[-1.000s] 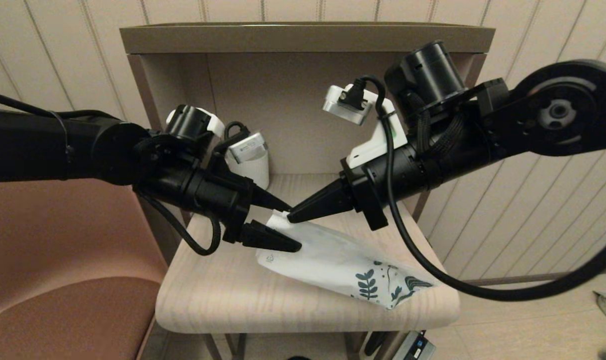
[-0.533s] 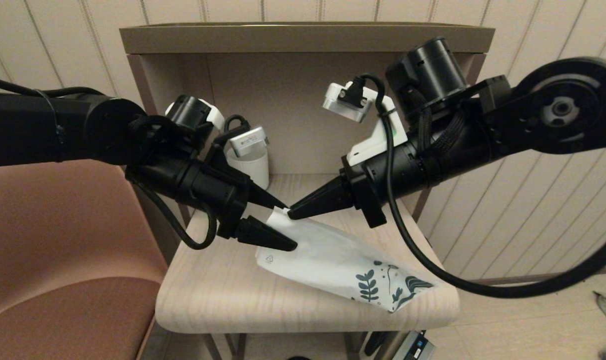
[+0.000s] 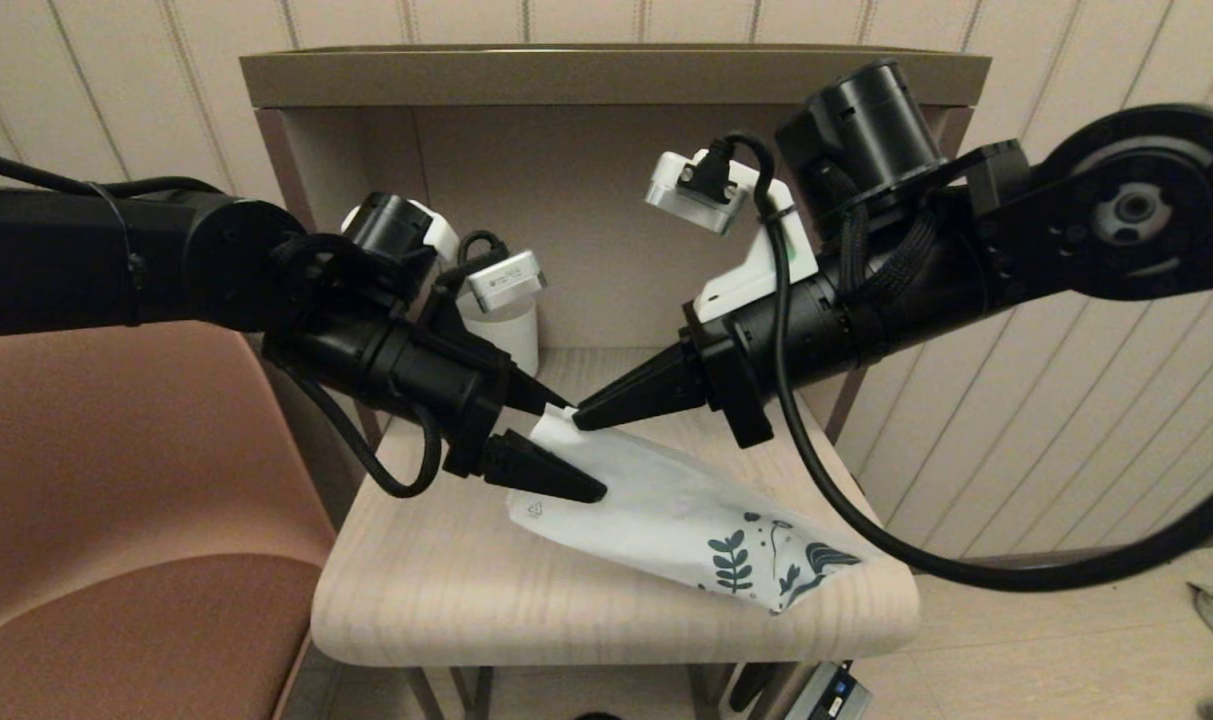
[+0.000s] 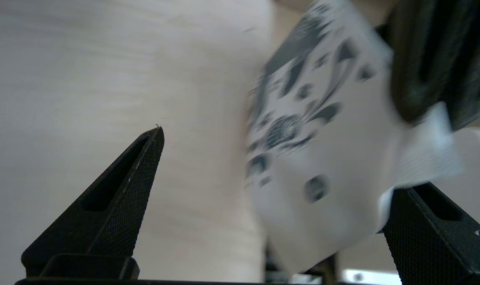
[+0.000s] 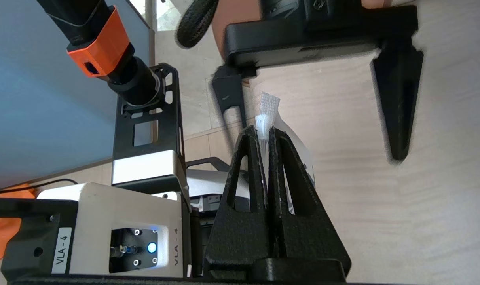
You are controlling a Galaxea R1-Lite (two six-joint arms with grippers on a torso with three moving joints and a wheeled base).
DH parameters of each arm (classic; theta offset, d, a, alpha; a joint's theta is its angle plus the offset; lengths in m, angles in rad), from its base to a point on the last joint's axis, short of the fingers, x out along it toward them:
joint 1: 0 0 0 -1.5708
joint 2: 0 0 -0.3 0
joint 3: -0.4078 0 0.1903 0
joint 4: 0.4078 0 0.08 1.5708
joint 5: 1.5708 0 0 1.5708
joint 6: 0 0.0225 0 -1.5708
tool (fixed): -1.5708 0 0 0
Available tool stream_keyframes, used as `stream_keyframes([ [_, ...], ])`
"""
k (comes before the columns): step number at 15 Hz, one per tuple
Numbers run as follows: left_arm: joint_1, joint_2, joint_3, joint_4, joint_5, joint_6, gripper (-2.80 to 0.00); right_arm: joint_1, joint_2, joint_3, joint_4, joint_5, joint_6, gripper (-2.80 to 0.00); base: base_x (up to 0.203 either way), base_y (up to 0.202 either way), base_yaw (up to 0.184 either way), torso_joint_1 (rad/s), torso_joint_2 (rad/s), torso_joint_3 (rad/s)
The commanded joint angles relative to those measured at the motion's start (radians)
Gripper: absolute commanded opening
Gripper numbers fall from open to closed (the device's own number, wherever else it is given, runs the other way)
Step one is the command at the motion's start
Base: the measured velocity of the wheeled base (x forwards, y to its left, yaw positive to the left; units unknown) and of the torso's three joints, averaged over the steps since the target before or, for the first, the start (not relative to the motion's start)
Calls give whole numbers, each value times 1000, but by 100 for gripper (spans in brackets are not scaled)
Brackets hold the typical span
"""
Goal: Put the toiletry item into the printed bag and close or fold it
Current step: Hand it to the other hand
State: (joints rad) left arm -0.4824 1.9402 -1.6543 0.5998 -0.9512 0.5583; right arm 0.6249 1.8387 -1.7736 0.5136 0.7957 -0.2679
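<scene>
The printed bag (image 3: 666, 505) lies slanted on the wooden table (image 3: 436, 580), its leaf print (image 3: 766, 565) toward the front right and a small triangle mark (image 3: 534, 508) at the other end. My right gripper (image 3: 578, 420) is shut on the crimped white corner (image 5: 266, 113) of that unprinted end and holds it well off the table. My left gripper (image 3: 584, 452) is open, one finger on each side of the same end. In the left wrist view the bag (image 4: 327, 158) sits between those spread fingers (image 4: 137, 178). The toiletry item does not show apart from the bag.
A white ribbed mug (image 3: 511, 340) stands at the back of the table, behind my left wrist. A box-shaped shelf (image 3: 606, 80) encloses the back and sides. A pink chair (image 3: 116, 500) is at the left. The table's rounded front edge (image 3: 606, 640) runs just beyond the bag's printed end.
My right gripper has risen slightly, lifting the bag's corner and dragging the whole bag a little toward the back. My left arm has shifted up slightly and stays open.
</scene>
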Motion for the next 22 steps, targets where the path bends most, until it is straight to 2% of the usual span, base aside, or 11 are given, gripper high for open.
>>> stream_keyframes([
  [1,-6,11,-1,3,-36,-10,0,-1,1,-1,3,4,-2,-280,0,0,0,0,0,0],
  [5,-7,13,1,3,-43,-12,0,-1,2,-1,3,4,-1,-280,0,0,0,0,0,0],
  [8,-16,13,-14,2,-67,-39,0,-1,-1,-4,2,2,-2,-280,0,0,0,0,0,0],
  [10,-18,17,-27,2,-69,-55,0,1,-1,-12,2,-35,4,-280,0,0,0,0,0,0],
  [13,-22,19,-33,0,-69,-58,0,1,-6,-12,3,-38,4,-280,0,0,0,0,0,0],
  [14,-22,19,-31,0,-69,-57,-280,1,-6,-10,3,-38,4,-280,0,0,0,0,0,0],
  [20,-22,19,-29,2,-72,-58,-280,1,-3,-12,2,-41,4,-280,0,0,0,0,0,0],
  [22,-22,17,-27,3,-92,-57,-280,1,-4,-12,2,-41,4,-280,0,0,0,0,0,0],
])
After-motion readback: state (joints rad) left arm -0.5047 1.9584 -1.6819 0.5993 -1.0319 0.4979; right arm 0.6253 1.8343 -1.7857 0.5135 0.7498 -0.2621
